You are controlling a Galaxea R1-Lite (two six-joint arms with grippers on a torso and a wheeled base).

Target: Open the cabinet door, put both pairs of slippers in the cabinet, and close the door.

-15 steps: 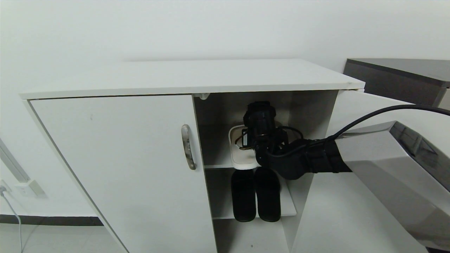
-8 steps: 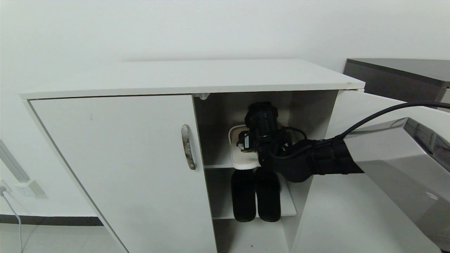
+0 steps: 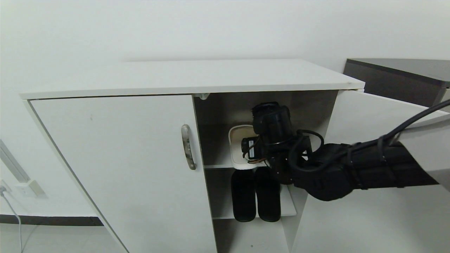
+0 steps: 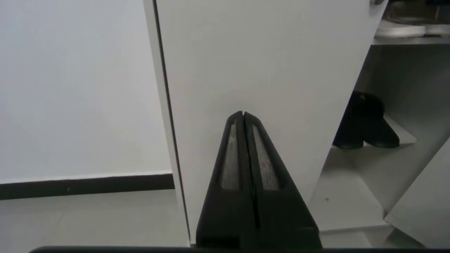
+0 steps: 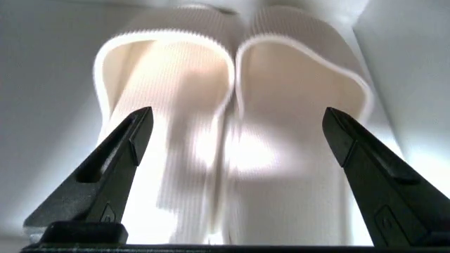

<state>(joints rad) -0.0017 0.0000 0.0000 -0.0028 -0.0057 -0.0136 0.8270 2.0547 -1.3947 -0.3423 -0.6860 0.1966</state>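
The white cabinet [image 3: 190, 79] has its right door [image 3: 365, 116] swung open and its left door [image 3: 119, 165] shut. A pair of white slippers [image 5: 232, 140] lies side by side on the upper shelf, also the white slippers [image 3: 237, 147] in the head view. A pair of black slippers [image 3: 255, 195] rests on the shelf below, and shows as black slippers [image 4: 365, 126] in the left wrist view. My right gripper [image 5: 235, 123] is open just above the white slippers, holding nothing. My left gripper [image 4: 242, 116] is shut and empty, low in front of the left door.
The shut left door carries a metal handle [image 3: 188, 147]. A dark counter [image 3: 400, 75] stands behind the open door on the right. A wall socket [image 3: 26, 188] and cable sit low on the left wall, above the grey floor [image 4: 84, 218].
My right arm has shifted a little but still reaches into the cabinet, and its gripper has opened wide above the white slippers, which stay on the upper shelf.
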